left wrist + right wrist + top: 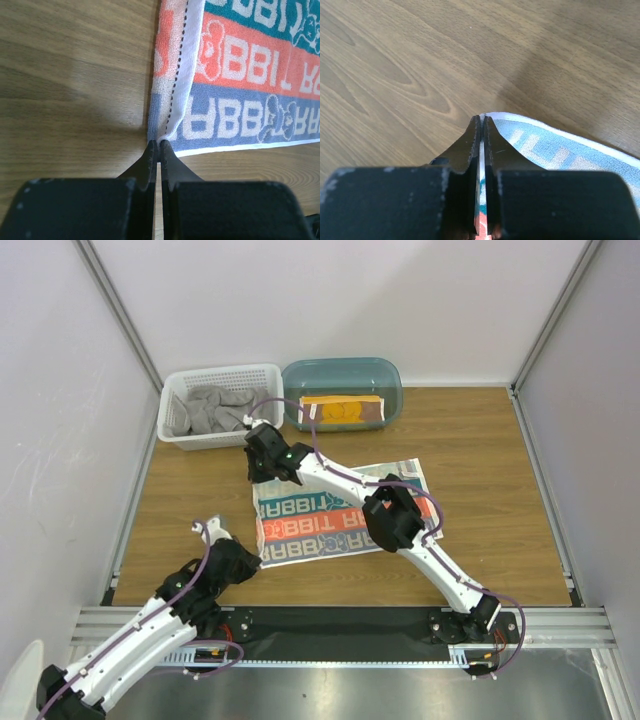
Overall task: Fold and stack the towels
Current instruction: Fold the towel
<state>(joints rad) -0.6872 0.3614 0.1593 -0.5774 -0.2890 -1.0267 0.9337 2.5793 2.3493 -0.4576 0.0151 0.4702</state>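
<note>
Starting at the left gripper (159, 143): its jaws are pressed together on the near-left corner of the white cloth towel with orange, teal and blue letter bands (250, 65). The white hem with its dotted stitch line runs straight into the tips, and that edge is flipped over a bit. You can see the tips at that corner from overhead, too.

The right gripper (482, 118) is clamped too. A thin strip of white, teal and orange cloth sits between the fingers (465, 145), so it has the printed towel's far-left corner. In its own wrist view the towel is mostly cut off, with just a pale curved edge and some faint lettering off to one side.

From above, the printed towel (320, 530) lies flat on the brown wooden table (480, 490). Its long axis runs left to right, tilted a little, and the letter bands follow that axis. The right arm lies diagonally across it and hides a good chunk of its right half.

Beyond the towel's far-left corner is a white plastic lattice basket (225, 372) with a crumpled plain grey towel (215, 408) inside. Just right of that, beyond the towel's far edge, sits a translucent teal oval tub (340, 365) holding a folded brown towel with orange print (342, 412). That one's lettering is too small to read.
</note>
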